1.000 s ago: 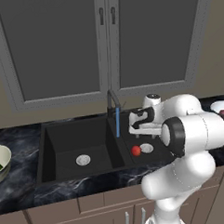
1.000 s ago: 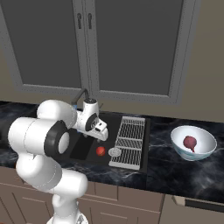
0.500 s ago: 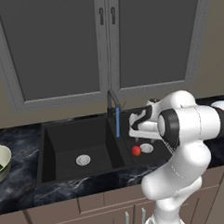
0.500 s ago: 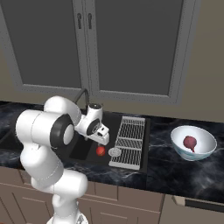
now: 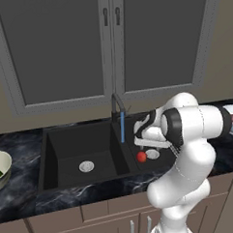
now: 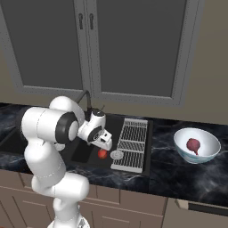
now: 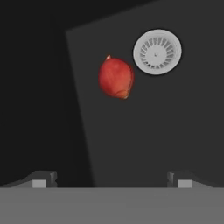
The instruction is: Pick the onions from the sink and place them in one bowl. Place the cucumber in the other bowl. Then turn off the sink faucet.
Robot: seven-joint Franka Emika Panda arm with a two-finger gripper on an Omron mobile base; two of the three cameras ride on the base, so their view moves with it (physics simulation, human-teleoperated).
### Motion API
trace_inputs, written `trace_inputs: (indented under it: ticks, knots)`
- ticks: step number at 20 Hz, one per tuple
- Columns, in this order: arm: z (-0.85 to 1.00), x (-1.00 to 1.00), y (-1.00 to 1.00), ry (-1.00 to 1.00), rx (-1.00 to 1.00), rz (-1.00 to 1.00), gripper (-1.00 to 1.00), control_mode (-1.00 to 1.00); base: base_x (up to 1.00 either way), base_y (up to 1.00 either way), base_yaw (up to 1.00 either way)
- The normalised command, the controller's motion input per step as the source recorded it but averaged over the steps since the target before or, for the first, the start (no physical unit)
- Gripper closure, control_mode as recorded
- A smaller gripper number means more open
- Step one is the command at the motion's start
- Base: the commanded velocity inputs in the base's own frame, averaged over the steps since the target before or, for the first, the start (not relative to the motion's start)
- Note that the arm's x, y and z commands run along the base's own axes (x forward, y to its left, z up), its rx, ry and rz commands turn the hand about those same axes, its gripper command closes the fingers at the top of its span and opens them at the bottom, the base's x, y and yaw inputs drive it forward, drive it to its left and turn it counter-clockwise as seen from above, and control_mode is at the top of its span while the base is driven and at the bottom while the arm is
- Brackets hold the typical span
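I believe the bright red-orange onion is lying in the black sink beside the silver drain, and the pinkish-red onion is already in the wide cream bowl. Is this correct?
Not quite. The pinkish-red onion lies in the small white bowl with a bluish tint, as the right base view shows. The rest holds: the bright red-orange onion lies in the black sink beside the silver drain.

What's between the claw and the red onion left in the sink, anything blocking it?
Nothing visible. The open claw looks onto the red-orange onion lying on the bare sink floor beside the drain, with no object between them.
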Motion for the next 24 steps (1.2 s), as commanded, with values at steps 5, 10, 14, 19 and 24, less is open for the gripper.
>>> trace_inputs:
  ticks: [5, 10, 14, 19, 24]
  knots:
    - [-0.19, 0.14, 0.0, -0.12, 0.0, 0.02, -1.0, -1.0, 0.0, 0.0, 0.0]
    - [-0.2, 0.1, 0.0, -0.03, 0.01, 0.04, -1.0, -1.0, 0.0, 0.0, 0.0]
    - [-0.21, 0.16, -0.1, 0.0, 0.04, 0.03, -1.0, -1.0, 0.0, 0.0, 0.0]
    - [-0.17, 0.41, -0.12, 0.01, 0.06, 0.04, -1.0, -1.0, 0.0, 0.0, 0.0]
    - [-0.23, 0.49, 0.0, 0.04, 0.03, 0.02, -1.0, -1.0, 0.0, 0.0, 0.0]
